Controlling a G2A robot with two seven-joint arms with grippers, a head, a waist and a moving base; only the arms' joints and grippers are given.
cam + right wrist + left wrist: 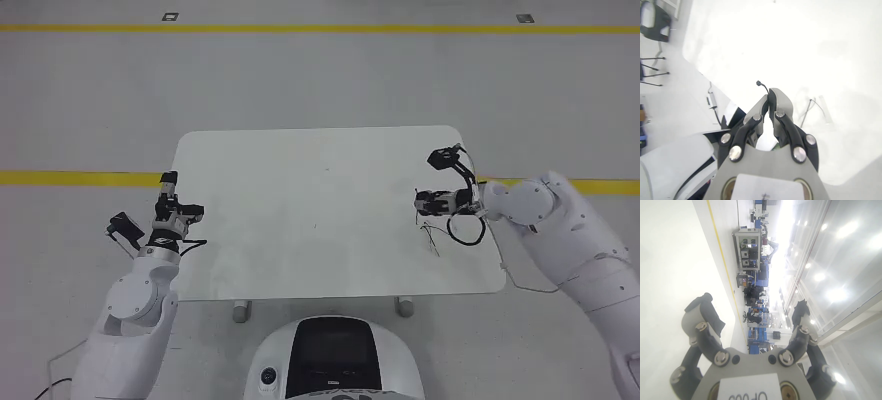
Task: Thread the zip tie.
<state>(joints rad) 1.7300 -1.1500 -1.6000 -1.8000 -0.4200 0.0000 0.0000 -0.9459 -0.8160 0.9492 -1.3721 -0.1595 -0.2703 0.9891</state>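
Nearest on the white table (320, 220), towards its right side, lie a few loose zip ties (431, 238), thin dark strands tangled together and not held by either arm. I cannot count them.

Just beyond them hangs the right gripper (769, 93). Its fingers are pressed together on the strap of a black zip tie (758, 82). The tie's small square head sticks out past the fingertips on a short curved length of strap. The rest of the strap runs back between the pads, and I cannot follow where the tail goes.

At the table's left edge, well apart from the right arm, is the left gripper (753, 302). Its fingers are spread wide with nothing between them, and it points towards the far side of the room rather than at the tie.

In my judgement the task is at an early stage. One tie is picked up and held off the table with the head exposed, but no loop is formed and nothing passes through the head. What remains is probably to bring the two grippers together, take hold of the free tail and feed it through the head.
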